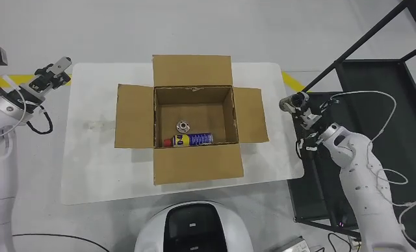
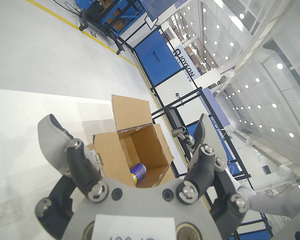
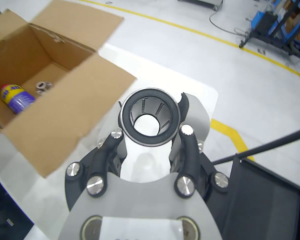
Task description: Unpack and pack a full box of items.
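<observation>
An open cardboard box (image 1: 194, 115) stands in the middle of the white table (image 1: 91, 167), flaps spread. Inside lie a blue and yellow spray can (image 1: 188, 140) and a small metal fitting (image 1: 183, 126); the can (image 3: 16, 97) and fitting (image 3: 43, 86) also lie in the box (image 3: 52, 116) in the right wrist view. My right gripper (image 3: 151, 123) is shut on a black and silver cylindrical bearing (image 3: 150, 118), held past the table's right edge (image 1: 291, 102). My left gripper (image 2: 127, 136) stands open and holds nothing, off the table's far left corner (image 1: 58, 71), facing the box (image 2: 137, 148).
A black frame and shelf (image 1: 370, 89) stands to the right of the table, close under the right arm. Bare table surface lies left of the box and along the front edge. Yellow floor lines (image 3: 190, 28) run behind.
</observation>
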Motion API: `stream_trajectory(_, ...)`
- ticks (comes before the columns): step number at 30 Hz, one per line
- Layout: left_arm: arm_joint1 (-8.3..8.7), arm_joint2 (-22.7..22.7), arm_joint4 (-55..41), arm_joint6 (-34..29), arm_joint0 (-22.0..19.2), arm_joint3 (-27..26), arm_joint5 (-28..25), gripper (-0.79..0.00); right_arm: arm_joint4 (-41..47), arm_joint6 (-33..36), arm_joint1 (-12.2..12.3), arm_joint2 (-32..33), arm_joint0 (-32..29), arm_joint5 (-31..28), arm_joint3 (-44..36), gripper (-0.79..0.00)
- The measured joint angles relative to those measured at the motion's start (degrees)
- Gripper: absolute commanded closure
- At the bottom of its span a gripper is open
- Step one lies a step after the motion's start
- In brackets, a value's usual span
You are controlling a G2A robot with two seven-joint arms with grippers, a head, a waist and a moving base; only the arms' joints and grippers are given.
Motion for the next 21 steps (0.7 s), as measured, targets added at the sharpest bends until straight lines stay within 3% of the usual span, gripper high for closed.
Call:
stream_trajectory(3, 0.0, 0.0, 0.0, 0.0, 0.0, 0.0, 0.0, -0.785, 4.0, 5.5, -0.2, -2.1, -2.8, 0.1, -10.9, 0.0)
stream_trajectory(7, 0.0, 0.0, 0.0, 0.0, 0.0, 0.0, 0.0, -0.785, 4.8, 11.4, -0.7, -7.6, -1.2, 1.8, -17.8, 0.0)
stream_trajectory(15, 0.0, 0.0, 0.0, 0.0, 0.0, 0.0, 0.0, -0.785, 1.6, 14.0, -2.3, -19.9, 6.4, 5.9, -16.1, 0.0)
stream_trajectory(21, 0.0, 0.0, 0.0, 0.0, 0.0, 0.0, 0.0, -0.785, 1.5, 14.0, -2.3, -20.0, 6.5, 6.1, -15.9, 0.0)
